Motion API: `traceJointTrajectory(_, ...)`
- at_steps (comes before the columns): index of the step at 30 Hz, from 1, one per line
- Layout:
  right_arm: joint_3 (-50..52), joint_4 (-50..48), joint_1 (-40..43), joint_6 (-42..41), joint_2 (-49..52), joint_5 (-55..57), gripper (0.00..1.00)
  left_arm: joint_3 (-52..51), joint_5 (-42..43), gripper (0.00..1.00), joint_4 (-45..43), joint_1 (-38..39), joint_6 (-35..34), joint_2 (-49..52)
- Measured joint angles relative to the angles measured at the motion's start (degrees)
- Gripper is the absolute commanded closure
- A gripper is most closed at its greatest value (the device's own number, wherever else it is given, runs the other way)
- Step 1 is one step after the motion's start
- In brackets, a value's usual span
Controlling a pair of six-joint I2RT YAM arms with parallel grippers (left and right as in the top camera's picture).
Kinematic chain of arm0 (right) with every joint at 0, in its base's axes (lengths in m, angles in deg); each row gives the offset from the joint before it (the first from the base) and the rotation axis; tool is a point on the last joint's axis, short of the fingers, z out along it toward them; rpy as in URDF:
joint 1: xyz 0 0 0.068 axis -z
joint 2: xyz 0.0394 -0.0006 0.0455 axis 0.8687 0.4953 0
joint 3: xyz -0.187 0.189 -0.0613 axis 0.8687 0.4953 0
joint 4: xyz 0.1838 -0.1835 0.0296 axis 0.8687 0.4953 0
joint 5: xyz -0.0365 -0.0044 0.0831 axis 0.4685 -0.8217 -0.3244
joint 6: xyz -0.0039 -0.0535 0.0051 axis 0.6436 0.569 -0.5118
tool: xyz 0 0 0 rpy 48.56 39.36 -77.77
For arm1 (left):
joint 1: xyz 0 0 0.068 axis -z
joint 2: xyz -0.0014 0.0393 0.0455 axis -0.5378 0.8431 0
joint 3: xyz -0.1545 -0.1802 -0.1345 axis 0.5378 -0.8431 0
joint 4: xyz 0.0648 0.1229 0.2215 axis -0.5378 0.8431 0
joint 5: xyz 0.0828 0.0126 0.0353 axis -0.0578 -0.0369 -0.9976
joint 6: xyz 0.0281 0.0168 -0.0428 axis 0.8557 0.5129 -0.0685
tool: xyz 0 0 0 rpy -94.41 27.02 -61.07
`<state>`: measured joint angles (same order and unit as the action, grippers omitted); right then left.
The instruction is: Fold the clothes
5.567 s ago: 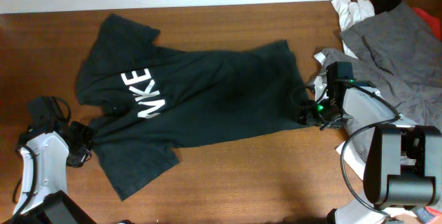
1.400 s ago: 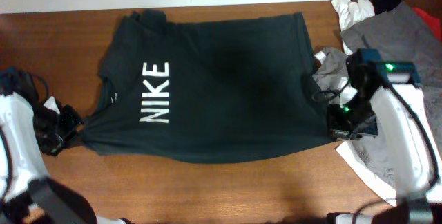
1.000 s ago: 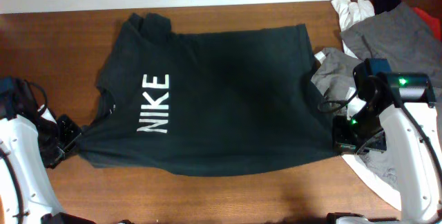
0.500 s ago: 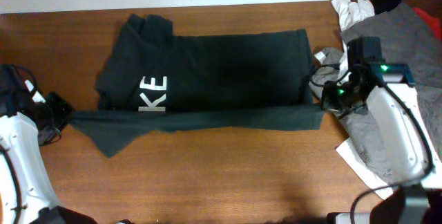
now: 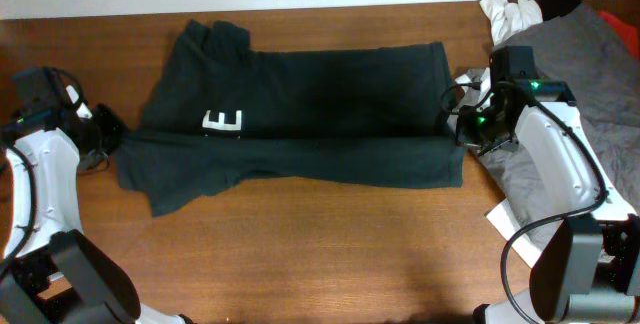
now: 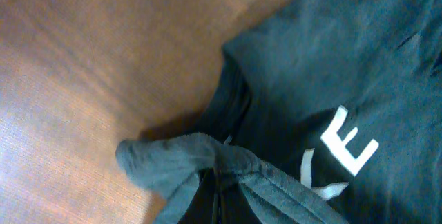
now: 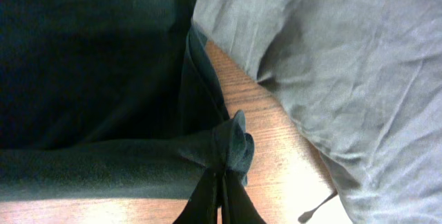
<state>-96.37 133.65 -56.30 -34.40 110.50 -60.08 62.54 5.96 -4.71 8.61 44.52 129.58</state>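
T-shirt (image 5: 320,114) flat on desk (image 5: 300,264), 6 o'clock edge doubled over | L tool (image 5: 108,136) closed on fabric, 9 o'clock | R tool (image 5: 465,129) closed on fabric, 3 o'clock

A fold of the T-shirt (image 5: 300,114) covers its white lettering (image 5: 222,121) except 1 letter, an E (the left wrist view adds part of a 2nd). Bunched fabric hides the fingertips of the left gripper (image 6: 219,189) and the right gripper (image 7: 219,193). At the far right corner of the table (image 5: 330,254), the picture's edge cuts off the grey garment (image 5: 590,54).
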Motion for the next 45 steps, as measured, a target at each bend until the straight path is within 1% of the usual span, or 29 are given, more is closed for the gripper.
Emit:
traceJointTrajectory(4,0.00,0.33,0.00,-0.02,0.00,0.00,0.96,0.00,0.00,1.00,-1.22,0.35,0.00,0.39)
traceJointTrajectory(7,-0.02,4.37,0.00,-0.04,0.00,0.00,0.96,0.00,1.09,1.00,0.07,0.35,0.04,0.44)
traceJointTrajectory(8,-0.48,7.56,0.00,-0.02,-0.09,0.00,0.96,0.00,2.34,1.00,0.59,0.35,0.28,0.44)
traceJointTrajectory(11,-3.10,14.10,0.00,-0.02,-1.79,0.00,0.96,-0.02,6.34,1.00,4.48,0.33,2.75,-0.39)
traceJointTrajectory(15,-8.07,23.58,0.00,-0.33,-13.92,0.00,0.96,-0.11,8.50,1.00,15.50,-0.70,6.29,-8.48)
traceJointTrajectory(18,-8.61,28.13,0.00,-0.50,-21.31,-0.02,0.96,-0.13,8.48,1.00,20.37,-1.44,7.15,-15.06)
traceJointTrajectory(21,-8.83,31.26,0.00,-0.72,-23.74,0.24,0.96,-0.13,8.33,1.00,24.65,-1.55,7.74,-19.78)
traceJointTrajectory(23,-8.81,32.79,0.00,-0.94,-22.80,0.44,0.96,-0.13,8.24,1.00,26.51,-1.55,8.00,-20.20)
traceJointTrajectory(25,-8.50,33.90,0.00,-1.11,-21.79,0.44,0.96,-0.24,7.43,1.00,26.58,-1.55,8.02,-20.04)
traceJointTrajectory(28,-8.17,33.99,0.00,-1.14,-20.02,0.46,0.96,-1.46,6.99,1.00,23.50,-1.55,8.02,-20.02)
traceJointTrajectory(35,-8.11,30.45,0.00,-1.27,-15.15,0.98,0.96,-12.70,6.56,1.00,4.66,-1.55,8.02,-19.87)
traceJointTrajectory(37,-8.04,29.20,0.00,-1.27,-14.10,1.31,0.96,-16.61,6.58,0.99,-3.26,-1.55,8.00,-19.71)
traceJointTrajectory(39,-8.02,28.55,0.00,-1.29,-13.64,1.33,0.96,-19.96,6.54,0.90,-11.30,-1.55,7.80,-19.65)
traceJointTrajectory(40,-8.02,28.37,0.00,-1.31,-13.55,1.33,0.96,-21.16,6.56,0.87,-13.77,-1.55,7.63,-19.58)
traceJointTrajectory(41,-8.02,28.28,0.00,-1.27,-13.44,1.36,0.96,-22.08,6.60,0.85,-15.19,-1.55,7.41,-19.54)
traceJointTrajectory(43,-8.00,28.17,0.00,-1.27,-13.38,1.36,0.96,-23.26,6.58,0.73,-15.89,-1.55,7.32,-19.28)
traceJointTrajectory(45,-8.00,28.17,0.00,-1.27,-13.38,1.33,0.96,-23.76,6.60,0.70,-15.87,-1.55,6.97,-18.49)
